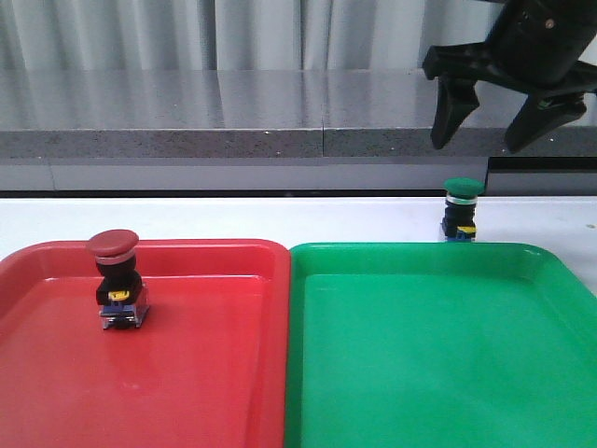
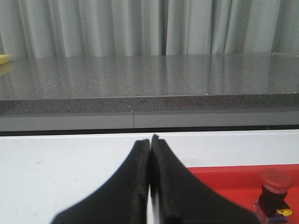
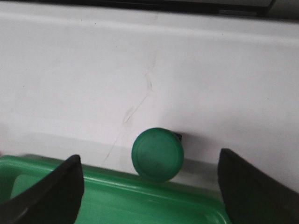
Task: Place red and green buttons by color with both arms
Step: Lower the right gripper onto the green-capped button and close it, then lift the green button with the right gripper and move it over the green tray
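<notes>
I hold the right gripper [image 1: 490, 126] spread wide above the green button [image 1: 461, 210], which stands on the table just beyond the green tray [image 1: 438, 373], ready to straddle it. The red button [image 1: 117, 280] already stands in the red tray [image 1: 205, 373]; my left gripper [image 2: 150, 186] is pressed closed, holding nothing.

One button [image 1: 118, 280] is standing in the left tray [image 1: 205, 373]; the other button [image 1: 460, 210] is standing on the worktop [image 1: 280, 219] just behind the right tray [image 1: 438, 355], under my right gripper [image 1: 492, 126].
</notes>
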